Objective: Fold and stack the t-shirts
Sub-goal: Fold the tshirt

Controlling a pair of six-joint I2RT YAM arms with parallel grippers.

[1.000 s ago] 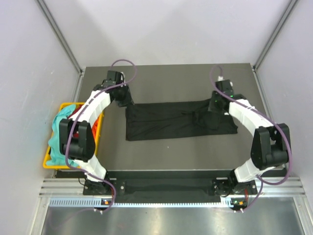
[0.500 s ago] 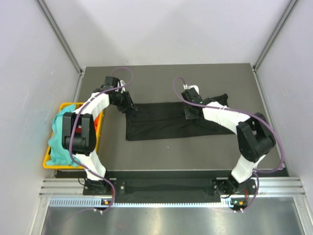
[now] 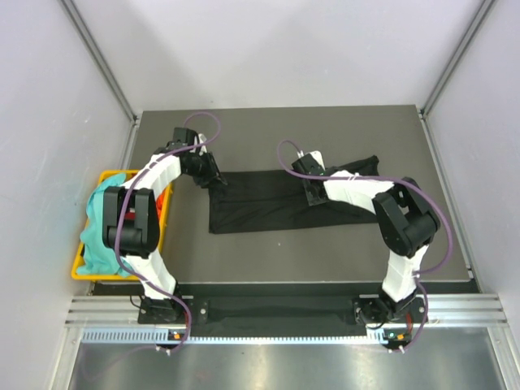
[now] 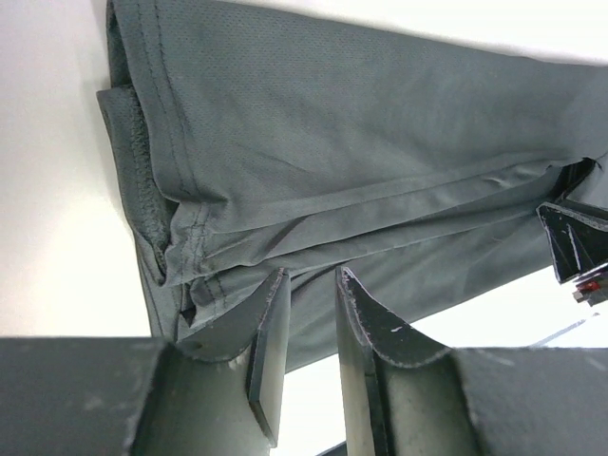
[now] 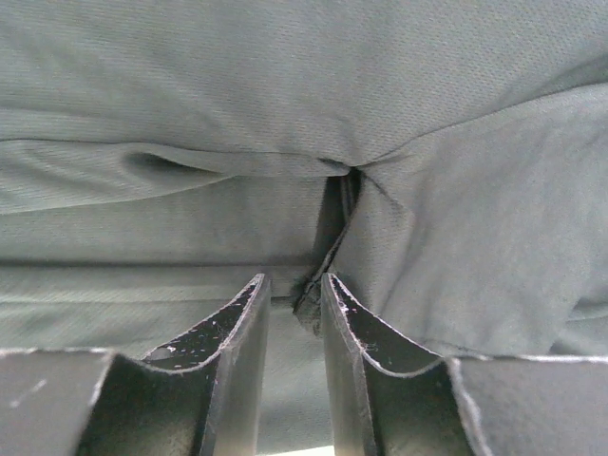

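Observation:
The black t-shirt [image 3: 260, 203] lies spread across the middle of the table. My left gripper [image 3: 216, 180] is at its far left corner. In the left wrist view the jaws [image 4: 309, 275] are nearly closed, with the tips at a hemmed fold of the shirt [image 4: 361, 123]. My right gripper [image 3: 313, 193] is over the shirt's right half. In the right wrist view [image 5: 293, 280] it is nearly closed over a dark cloth edge between the tips, with the shirt [image 5: 285, 85] folded around them. A teal t-shirt [image 3: 101, 236] hangs out of the basket, and a red one [image 3: 165, 213] shows beside it.
The yellow plastic basket [image 3: 77, 268] stands at the table's left edge, next to the left arm. Grey walls and metal frame rails enclose the back and both sides. The right gripper's body shows at the right edge of the left wrist view [image 4: 570, 237].
My right gripper has moved left across the shirt. My left gripper shifted slightly down to the shirt's far left corner and then stayed.

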